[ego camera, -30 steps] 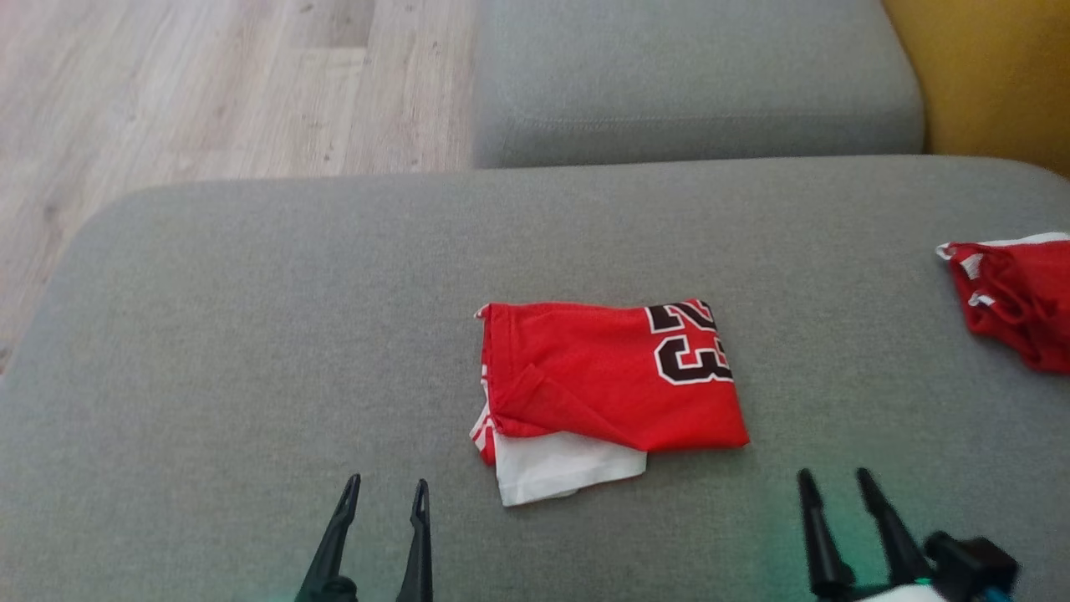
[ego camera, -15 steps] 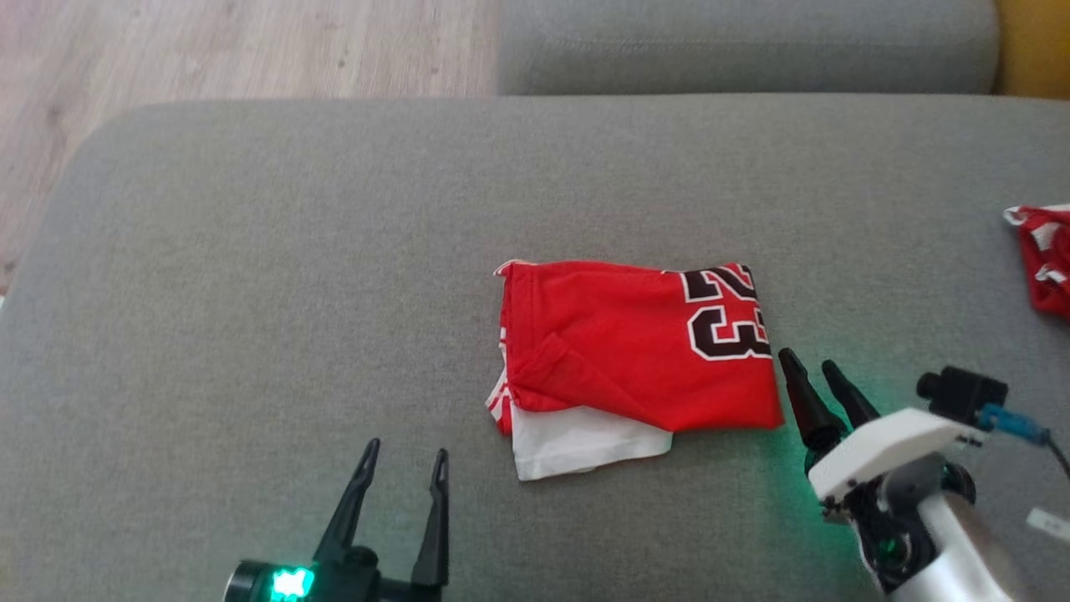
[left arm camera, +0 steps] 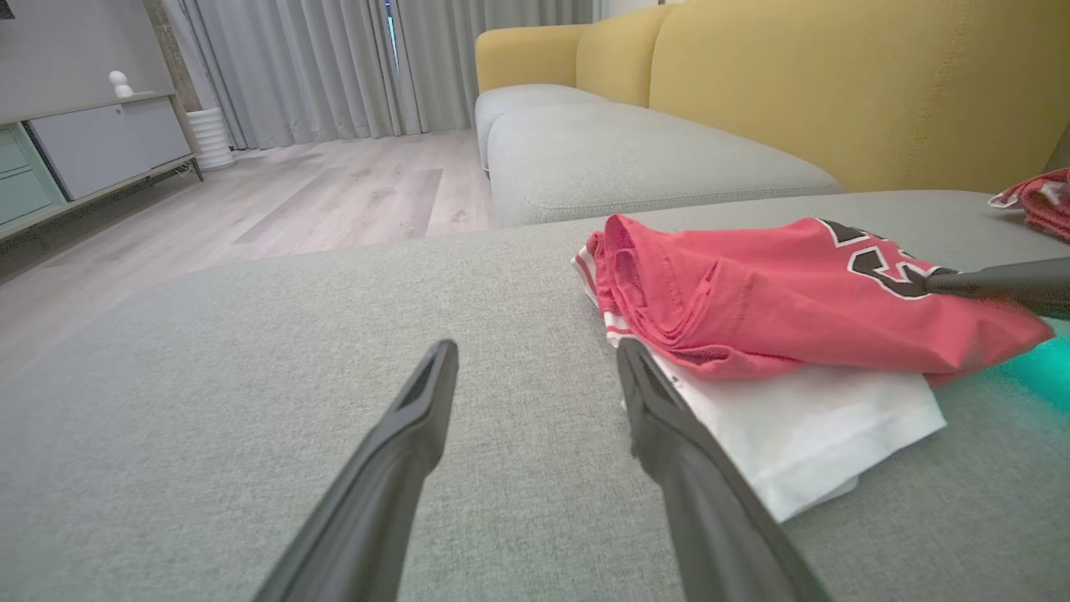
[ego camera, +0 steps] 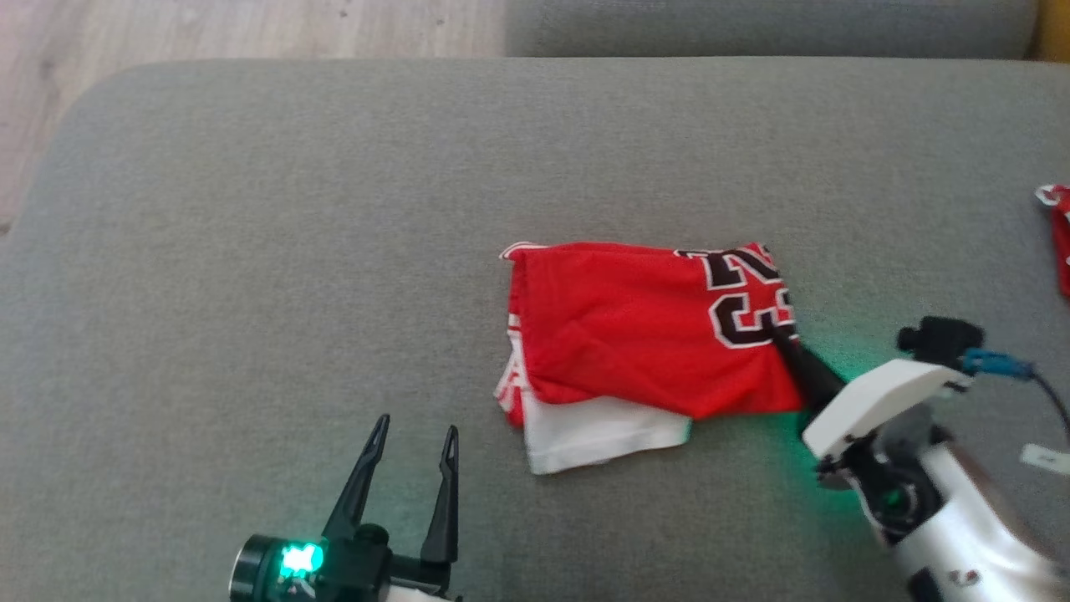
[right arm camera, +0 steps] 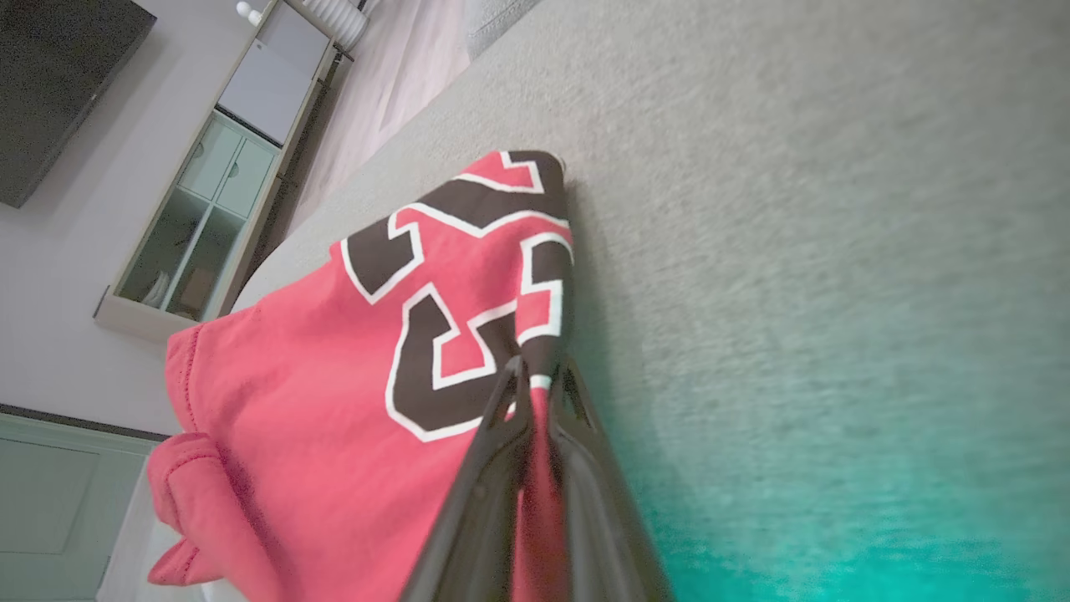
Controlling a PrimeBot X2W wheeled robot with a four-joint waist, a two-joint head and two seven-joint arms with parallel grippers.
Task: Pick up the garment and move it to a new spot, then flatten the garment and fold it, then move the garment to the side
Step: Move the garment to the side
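Likely, with the right fingers (right arm camera: 489,477) clenched on only the garment's (ego camera: 644,334) edge and the left fingers (left arm camera: 393,468) spread idle, dragging could unfold it.

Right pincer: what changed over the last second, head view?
The right pincer came forward and left from the lower right to the right edge of the garment and shut on it at the number. The left pincer stayed open at the lower left; the garment stayed folded on the cushion. The camera also shifted.
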